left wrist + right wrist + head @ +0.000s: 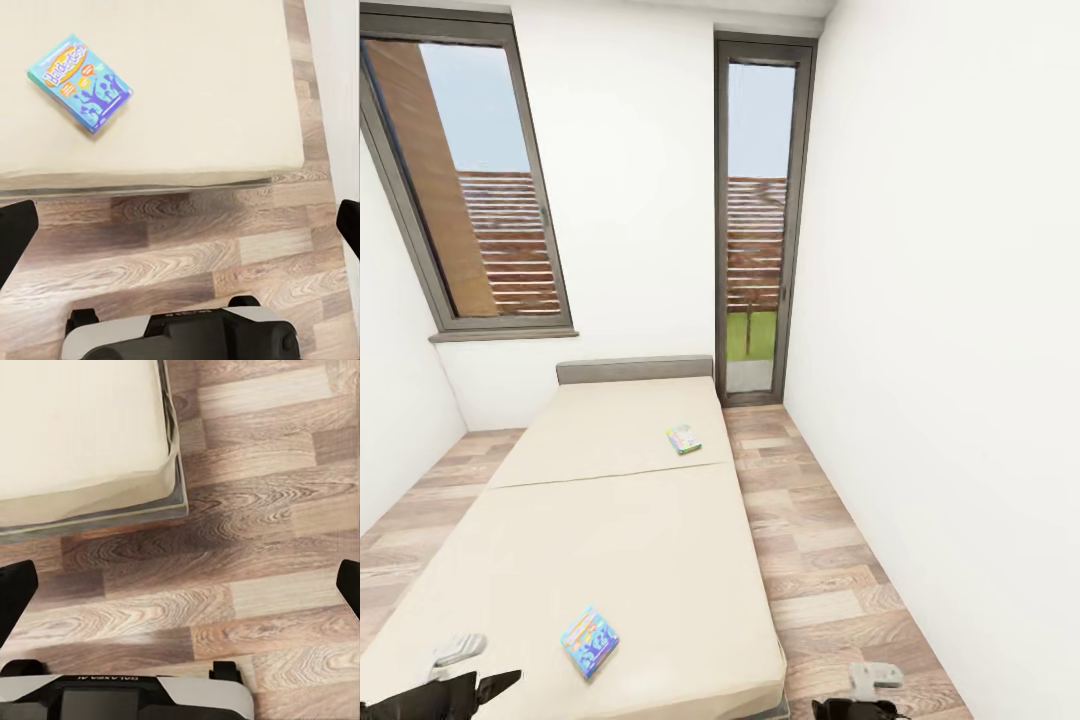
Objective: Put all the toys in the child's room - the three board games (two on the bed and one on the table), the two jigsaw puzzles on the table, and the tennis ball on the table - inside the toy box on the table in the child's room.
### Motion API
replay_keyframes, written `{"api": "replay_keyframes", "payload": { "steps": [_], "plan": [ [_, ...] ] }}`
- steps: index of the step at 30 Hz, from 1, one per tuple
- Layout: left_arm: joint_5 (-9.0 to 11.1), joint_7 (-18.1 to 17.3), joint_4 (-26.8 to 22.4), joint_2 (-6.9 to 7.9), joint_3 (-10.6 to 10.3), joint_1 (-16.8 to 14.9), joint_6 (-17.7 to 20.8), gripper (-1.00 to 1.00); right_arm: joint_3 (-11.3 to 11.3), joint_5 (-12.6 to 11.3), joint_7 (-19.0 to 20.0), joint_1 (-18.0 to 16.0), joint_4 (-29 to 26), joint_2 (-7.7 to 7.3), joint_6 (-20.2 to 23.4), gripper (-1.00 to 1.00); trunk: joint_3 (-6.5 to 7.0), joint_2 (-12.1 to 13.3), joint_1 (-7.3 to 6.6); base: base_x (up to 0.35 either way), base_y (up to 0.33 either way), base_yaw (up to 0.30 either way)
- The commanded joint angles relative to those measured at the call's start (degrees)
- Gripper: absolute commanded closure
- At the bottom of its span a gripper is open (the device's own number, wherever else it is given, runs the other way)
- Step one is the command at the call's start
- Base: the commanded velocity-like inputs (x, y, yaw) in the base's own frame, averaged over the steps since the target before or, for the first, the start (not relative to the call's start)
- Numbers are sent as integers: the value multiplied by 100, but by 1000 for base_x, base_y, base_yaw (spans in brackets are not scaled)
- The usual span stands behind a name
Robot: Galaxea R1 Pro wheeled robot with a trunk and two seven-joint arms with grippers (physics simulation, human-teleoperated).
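White-walled room: cream bed [610, 520] bears two board games [589, 641]; both jaws seemingly apart.

Two flat board games [589, 641] [683, 439] well apart on cream bed [610, 540]

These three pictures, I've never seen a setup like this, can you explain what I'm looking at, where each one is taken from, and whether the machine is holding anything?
This is a simulated wheeled robot with two arms, standing at the foot of a bed in a white-walled room with a wood-plank floor.

The big picture comes from a camera on its head, looking forward and down. The dark shapes in the bottom corners are its arms: the left gripper and the right gripper.

The two smaller pictures come from cameras on each wrist, looking along the fingers. The dark tips at their side edges are those fingers, spread wide apart with nothing between them, so both grippers are open and empty.

Two flat game boxes lie on the mattress: a blue one near the robot, also seen by the left wrist camera, and a greenish one farther up.
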Motion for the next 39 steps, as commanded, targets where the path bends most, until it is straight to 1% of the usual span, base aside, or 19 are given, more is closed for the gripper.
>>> {"api": "replay_keyframes", "payload": {
  "steps": [1, 2, 4, 5, 7, 9, 11, 12, 15, 19, 23, 29, 32, 35, 39],
  "plan": [
    [6, -214, -66, 117, 38, -9, 92, -100, -2, -15, 7, -3, -215, 10, 110, -100, -6, -7, 3, 0, 0, 0],
    [6, -214, -66, 117, 38, -9, 92, -100, -2, -15, 7, -3, -215, 10, 110, -100, -6, -7, 3, 0, 0, 0],
    [15, -404, -105, 237, 58, -17, 137, -100, 0, -24, 9, -4, -434, 16, 166, -100, -6, -7, 3, 0, 0, 0],
    [21, -591, -130, 355, 79, -23, 181, -100, 1, -43, 12, -4, -649, 19, 199, -100, -6, -7, 3, 0, 0, 0],
    [25, -768, -147, 458, 120, -30, 215, -100, 6, -80, 13, -4, -833, 23, 220, -100, -6, -7, 3, 0, 0, 0],
    [24, -923, -155, 535, 191, -35, 236, -100, 14, -138, 14, -4, -975, 27, 230, -100, -6, -7, 3, 0, 0, 0],
    [23, -1035, -161, 581, 287, -38, 246, -100, 26, -214, 15, -4, -1073, 32, 233, -100, -6, -7, 3, 0, 0, 0],
    [23, -1035, -161, 581, 287, -38, 246, -100, 26, -214, 15, -4, -1073, 32, 233, -100, -6, -7, 3, 0, 0, 0],
    [21, -1134, -163, 618, 425, -41, 240, -100, 43, -352, 16, -5, -1157, 41, 235, -100, -6, -7, 3, 0, 0, 0],
    [17, -1199, -165, 644, 529, -42, 226, -100, 57, -476, 16, -5, -1237, 47, 254, -100, -6, -7, 3, 1, 0, 0],
    [10, -1204, -151, 654, 573, -43, 215, -100, 65, -527, 16, -5, -1458, 62, 282, -100, -6, -7, 3, 55, 0, 2],
    [1, -1176, -142, 678, 594, -56, 206, -100, 79, -551, 14, -8, -1800, 103, 311, -100, -6, -7, 3, 175, 0, 82],
    [4, -1191, -167, 698, 599, -143, 223, -100, 129, -557, 9, -11, -1920, 160, 356, -100, -6, -7, 3, 128, 0, 203],
    [-9, -1202, -178, 718, 607, -309, 245, -100, 174, -561, 4, -14, -1958, 222, 414, -100, -6, -7, 3, 66, 0, 241],
    [-20, -1204, -181, 732, 621, -475, 252, -100, 203, -562, 2, -31, -1985, 263, 451, -100, -6, -7, 3, 31, 0, 222]
  ]
}}
